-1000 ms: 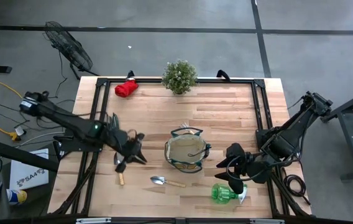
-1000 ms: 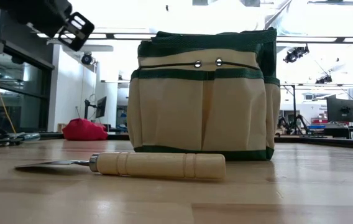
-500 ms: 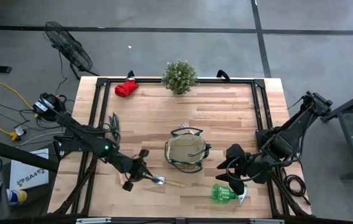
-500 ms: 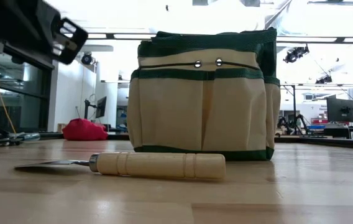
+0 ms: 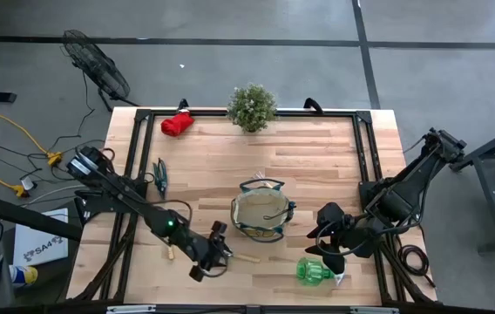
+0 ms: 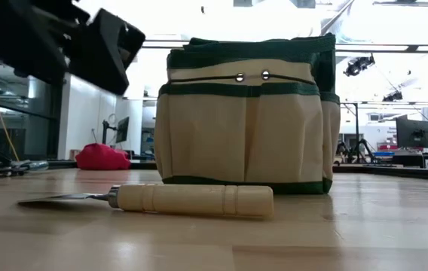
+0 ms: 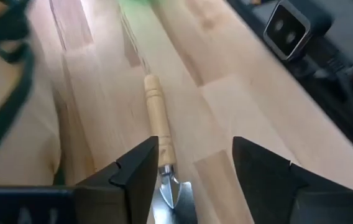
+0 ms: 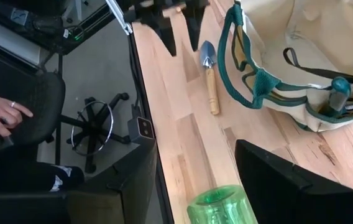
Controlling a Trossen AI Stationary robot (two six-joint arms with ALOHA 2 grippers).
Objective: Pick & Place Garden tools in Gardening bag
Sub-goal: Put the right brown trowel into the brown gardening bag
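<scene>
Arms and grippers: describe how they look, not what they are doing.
Both arms are dark, jointed and slim, with black cables looped alongside. The left arm shows a small green light. The left gripper and right gripper each end in two broad, black, angular fingers.

Wooden table (image 5: 317,157): bag (image 5: 262,212), trowels (image 5: 240,256), bottle (image 5: 315,270), shears (image 5: 160,174), glove (image 5: 176,125), plant (image 5: 252,106).

The left pincer (image 5: 215,259) hangs with its fingers spread over the trowel (image 5: 240,256), bare tabletop (image 5: 317,166) on either side of the handle. The bag (image 5: 262,214) stands just beside the trowel and blocks the far side there. Past the bag the bottle (image 5: 315,270) and the right pincer (image 5: 322,247) crowd the front right corner; the tabletop behind the bag is open up to the plant and glove.
</scene>
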